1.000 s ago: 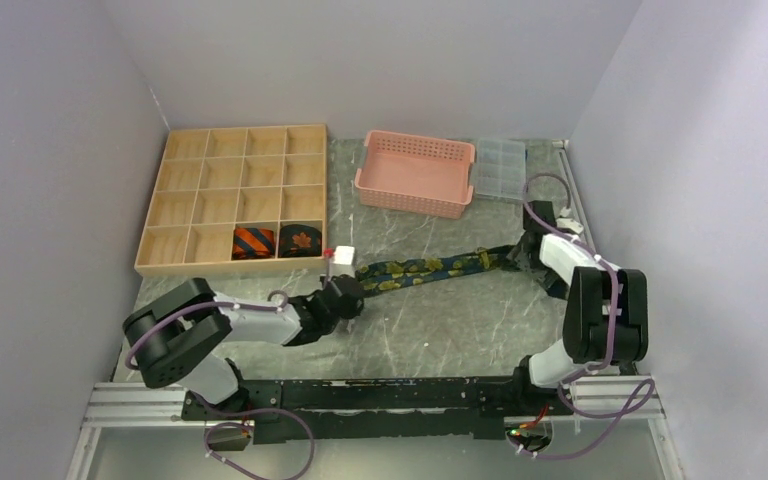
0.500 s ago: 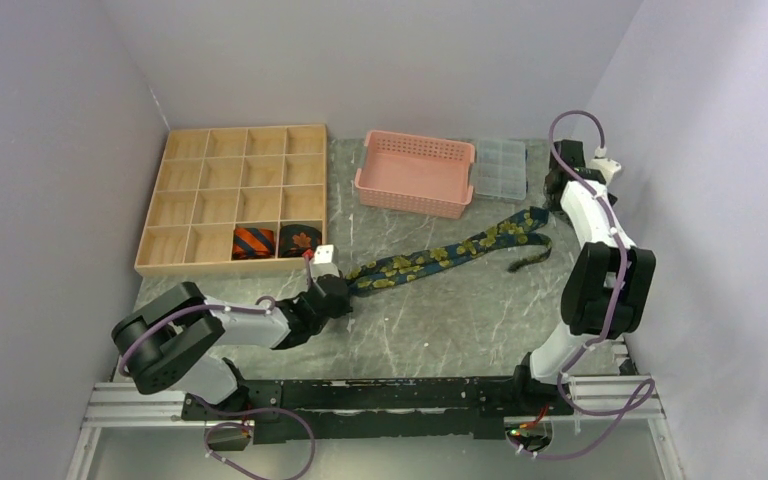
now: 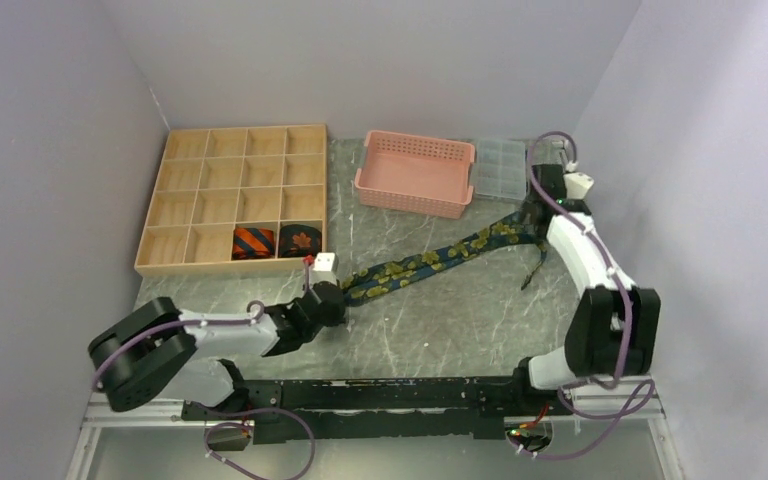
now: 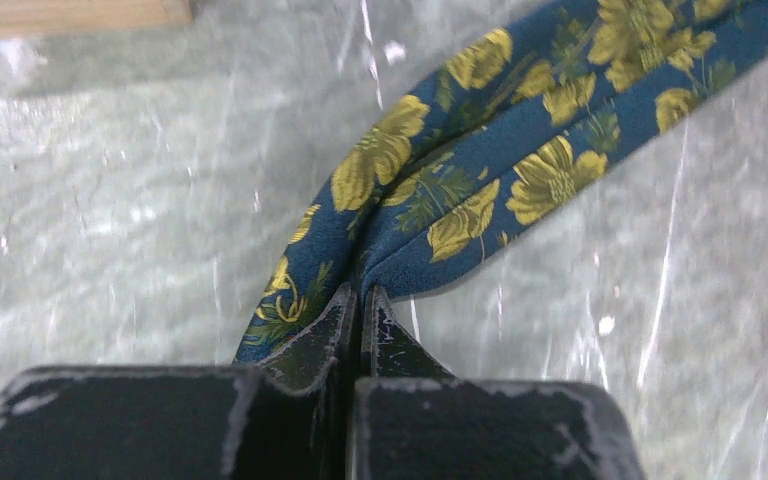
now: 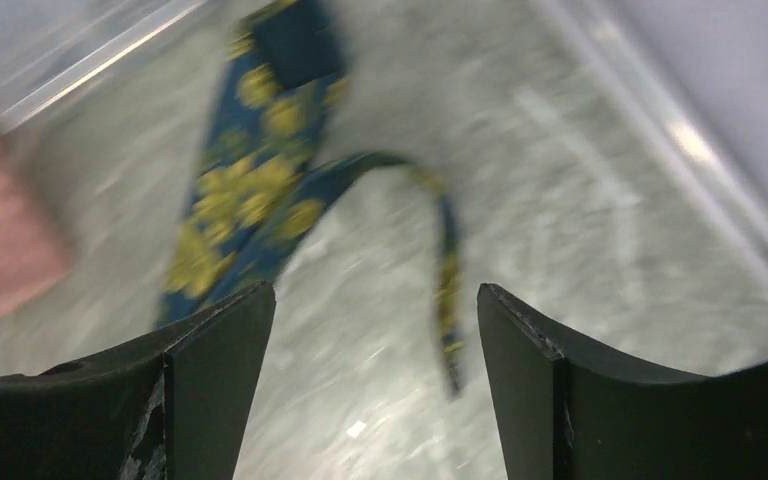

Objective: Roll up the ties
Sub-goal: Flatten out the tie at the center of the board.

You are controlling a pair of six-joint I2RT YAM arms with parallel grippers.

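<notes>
From above, you see the long navy fabric necktie with yellow-green flowers (image 3: 430,262) stretched out in front of the pink plastic basket (image 3: 410,198), apparently for rolling; your left wrist view shows the left gripper (image 4: 360,300) clamped tight on its folded end as an anchor, and your right wrist view shows the right gripper (image 5: 375,300) wide apart and empty above the tail lying right of the basket.

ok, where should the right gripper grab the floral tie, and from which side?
Probably the wide blade of the floral tie, near its far end, from straight above with the jaws across its width. It lies flat on the table, the left gripper clamps the folded end, and the right gripper hangs open above. The thin tail curls off sideways, a poorer hold.
</notes>
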